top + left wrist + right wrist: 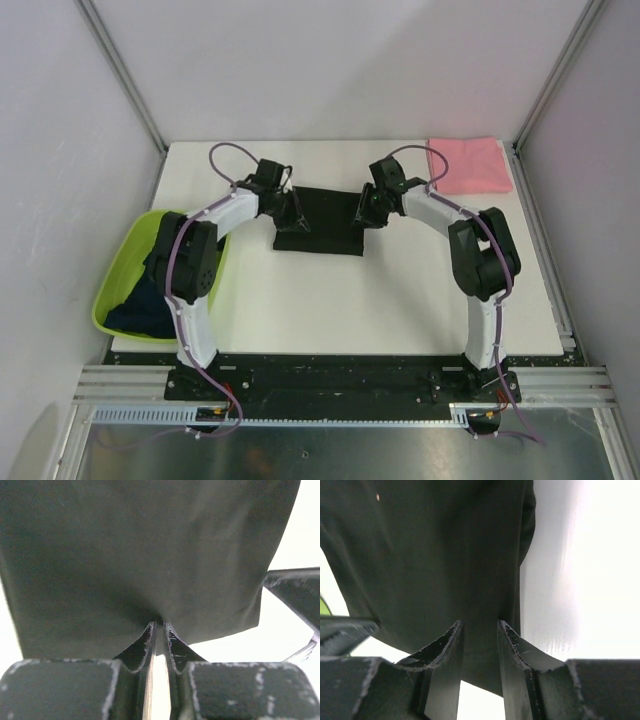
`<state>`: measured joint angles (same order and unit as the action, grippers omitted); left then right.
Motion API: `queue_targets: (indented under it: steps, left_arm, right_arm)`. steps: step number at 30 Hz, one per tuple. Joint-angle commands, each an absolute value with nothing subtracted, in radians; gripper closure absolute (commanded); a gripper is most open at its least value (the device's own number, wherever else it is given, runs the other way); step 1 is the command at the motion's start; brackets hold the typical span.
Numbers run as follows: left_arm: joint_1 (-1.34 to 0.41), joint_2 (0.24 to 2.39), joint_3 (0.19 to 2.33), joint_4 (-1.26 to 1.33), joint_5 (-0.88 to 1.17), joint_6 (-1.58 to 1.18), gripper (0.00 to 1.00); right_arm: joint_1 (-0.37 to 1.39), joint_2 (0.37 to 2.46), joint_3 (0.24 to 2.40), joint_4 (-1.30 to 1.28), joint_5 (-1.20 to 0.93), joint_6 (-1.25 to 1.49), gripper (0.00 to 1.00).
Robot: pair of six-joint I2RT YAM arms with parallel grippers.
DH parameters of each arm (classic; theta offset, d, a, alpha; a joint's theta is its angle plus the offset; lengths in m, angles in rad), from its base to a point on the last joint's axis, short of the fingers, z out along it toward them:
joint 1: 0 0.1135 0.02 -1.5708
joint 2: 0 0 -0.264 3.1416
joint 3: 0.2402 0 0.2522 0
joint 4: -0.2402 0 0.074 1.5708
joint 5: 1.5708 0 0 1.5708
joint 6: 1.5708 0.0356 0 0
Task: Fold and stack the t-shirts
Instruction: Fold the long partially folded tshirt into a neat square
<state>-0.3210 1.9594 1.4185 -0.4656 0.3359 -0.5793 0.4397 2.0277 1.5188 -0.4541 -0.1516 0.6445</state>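
T-shirts in dark navy point(140, 305) are lying heaped in the lime-green basin point(118, 268) at the left edge of the white table point(330, 300), beside my left arm's base. Moving inward, my left gripper point(159, 626) is pinching the black t-shirt point(322, 218): my wrist view is showing the two fingers pressed almost together, with the dark cloth puckering into their tips and spreading out beyond them. That shirt is lying as a dark rectangle at the middle of the table, and I am reaching onto its left and right ends. On its right end my right gripper point(480, 625) is sitting with its fingers spread a little, the black cloth showing across the gap without any pucker. Farther right, a pink t-shirt point(468, 165) is lying folded flat in the table's far right corner, well apart from both of my arms.
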Motion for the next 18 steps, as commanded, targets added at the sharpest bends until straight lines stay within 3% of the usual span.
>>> queue_targets:
  steps: [1, 10, 18]
  left_arm:
    - [-0.358, 1.928, 1.394, -0.410, 0.434, -0.591, 0.87]
    - [-0.373, 1.989, 1.350, -0.402, 0.369, -0.591, 0.86]
    - [-0.376, 2.008, 1.345, -0.402, 0.353, -0.593, 0.83]
  right_arm:
    - [0.416, 2.062, 1.572, -0.405, -0.136, 0.659, 0.64]
    - [0.406, 2.146, 1.642, -0.452, -0.077, 0.630, 0.66]
    - [0.392, 2.156, 1.714, -0.481, -0.039, 0.594, 0.60]
